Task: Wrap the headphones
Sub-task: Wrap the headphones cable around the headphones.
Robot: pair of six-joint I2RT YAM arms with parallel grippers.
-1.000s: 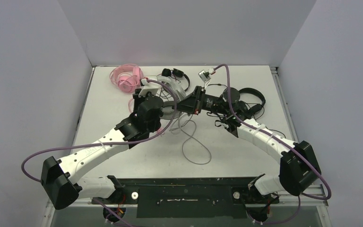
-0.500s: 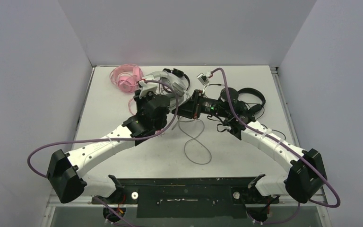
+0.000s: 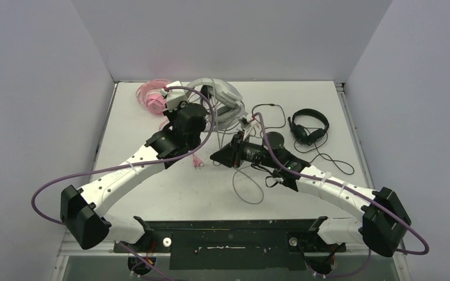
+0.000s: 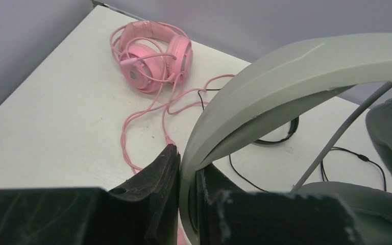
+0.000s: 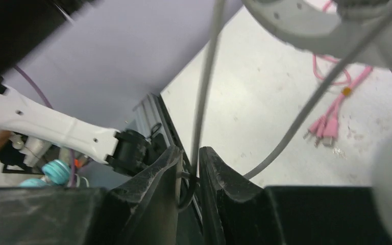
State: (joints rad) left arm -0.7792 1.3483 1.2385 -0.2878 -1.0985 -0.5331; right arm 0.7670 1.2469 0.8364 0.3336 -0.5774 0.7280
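Two hands on one job here: the white-grey headset (image 3: 220, 96) is the big one in play, and my left gripper (image 4: 188, 173) has its fingers pressed onto the flat of the headband, so the arch rises straight out of the jaws and curves away up and to the right, with the cups hanging clear of the table (image 4: 56, 117). Beyond my left fingertips and off to their left, the pink headset (image 4: 153, 61) lies flat at the far edge with its pink cable trailing back toward me. Well out past the back of my right wrist, a thin black headset (image 3: 309, 126) sits with its cord loose. Just under the lifted arch, a thin black band (image 4: 286, 137) shows, which I take for the other small one. My right gripper (image 5: 190, 163) is nipped on the grey cable (image 5: 204, 87). The cord runs up from between the fingers toward the headset above, and a second strand slants away on the right. Below and behind that hand, the slack lies in a loop on the table (image 3: 247, 190). Smallest of all, the pink plugs (image 5: 326, 127) rest on the table ahead and to the right of my right fingers. By my reading, winding is only starting and nothing is wrapped yet. The next move calls for my left hand to hold the band steady while my right carries the cord round it under light tension, feeding slack through without dragging in the pink lead.
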